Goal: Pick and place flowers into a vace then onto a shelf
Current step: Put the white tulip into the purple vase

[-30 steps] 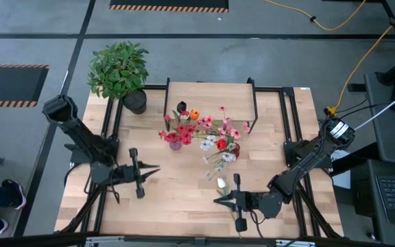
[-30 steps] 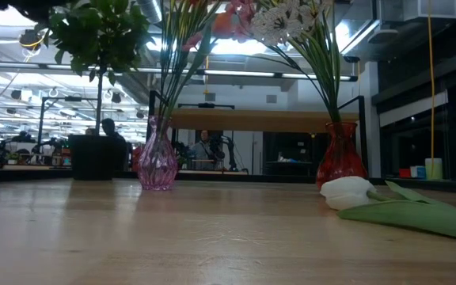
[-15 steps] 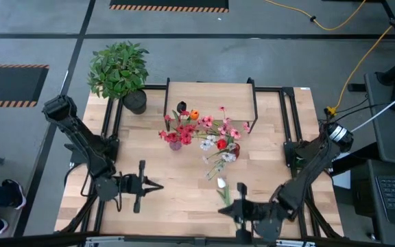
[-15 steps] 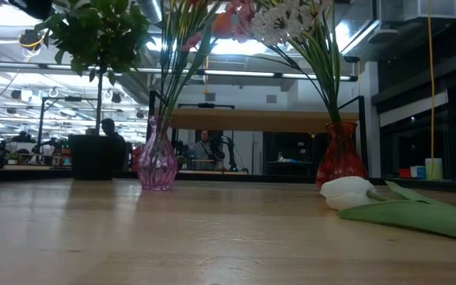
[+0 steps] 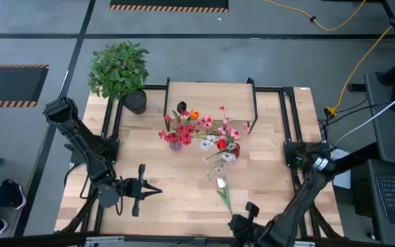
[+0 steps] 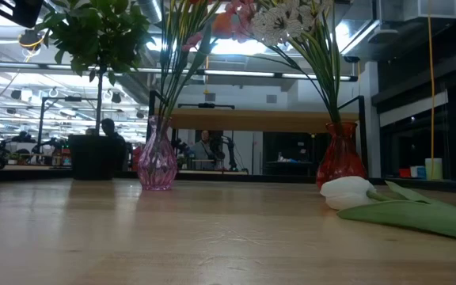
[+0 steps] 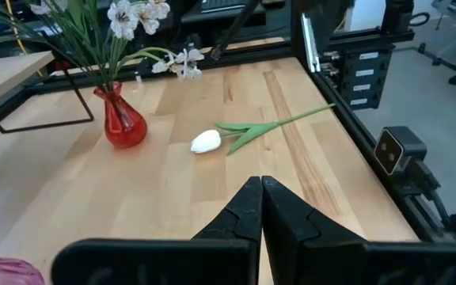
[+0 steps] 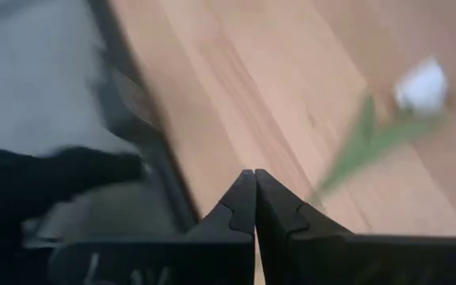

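1. one white flower lies flat on the surface, near the red vase, not in a vase yet. it could get missed, or a hand could push it and bend its thin stem.
2. the pink vase and the red vase stand close together just in front of the shelf. a hand reaching in could tip one, because the other flowers spread wide.
3. the left hand is clenched and holds nothing. it hangs over the surface on the left.
4. the right hand is clenched too and empty, by the front edge.
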Robot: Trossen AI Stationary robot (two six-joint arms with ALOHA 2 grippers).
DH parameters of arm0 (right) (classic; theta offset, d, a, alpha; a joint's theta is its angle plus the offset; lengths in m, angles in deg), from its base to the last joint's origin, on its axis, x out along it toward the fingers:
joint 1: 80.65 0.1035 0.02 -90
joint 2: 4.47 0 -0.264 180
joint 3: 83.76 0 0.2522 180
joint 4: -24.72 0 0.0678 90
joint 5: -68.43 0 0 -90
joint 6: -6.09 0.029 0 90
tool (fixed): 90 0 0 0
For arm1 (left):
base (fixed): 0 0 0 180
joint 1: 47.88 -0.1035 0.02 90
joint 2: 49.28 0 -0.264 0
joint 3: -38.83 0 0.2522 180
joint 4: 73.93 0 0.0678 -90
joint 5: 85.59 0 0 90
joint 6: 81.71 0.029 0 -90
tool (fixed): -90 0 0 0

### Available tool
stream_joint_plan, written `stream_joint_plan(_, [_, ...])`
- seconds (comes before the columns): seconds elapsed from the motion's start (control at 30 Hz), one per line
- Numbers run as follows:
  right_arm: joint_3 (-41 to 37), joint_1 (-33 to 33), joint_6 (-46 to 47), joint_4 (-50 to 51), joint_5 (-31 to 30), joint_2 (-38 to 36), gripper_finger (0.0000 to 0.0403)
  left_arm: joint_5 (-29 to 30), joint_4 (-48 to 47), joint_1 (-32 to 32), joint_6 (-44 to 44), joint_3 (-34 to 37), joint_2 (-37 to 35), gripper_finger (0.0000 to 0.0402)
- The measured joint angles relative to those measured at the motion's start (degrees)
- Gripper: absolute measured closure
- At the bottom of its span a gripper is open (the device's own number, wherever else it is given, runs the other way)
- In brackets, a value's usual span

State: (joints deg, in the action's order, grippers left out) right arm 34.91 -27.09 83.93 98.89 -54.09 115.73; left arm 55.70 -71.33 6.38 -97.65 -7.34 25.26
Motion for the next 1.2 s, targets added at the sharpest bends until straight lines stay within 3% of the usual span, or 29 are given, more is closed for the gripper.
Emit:
stream_joint_plan(0.17, [2.6,-0.6,10.4,9.8,6.6,4.4,0.0402,0.0,-1.0,0.1,-1.2,0.0,0.0,0.0399])
stream_joint_plan(0.5, [2.6,-0.8,13.3,7.6,8.1,6.9,0.038,0.0,-3.8,0.1,-4.1,0.0,0.0,0.0394])
stream_joint_plan(0.93, [2.6,-1.1,16.2,6.3,8.2,7.8,0.0268,-1.5,-4.6,0.1,-4.5,0.0,0.0,0.0394])
stream_joint_plan(1.2, [2.6,-1.8,16.4,6.7,8.6,11.5,0.0249,-1.5,-4.6,0.1,-4.5,0.0,0.0,0.0394])
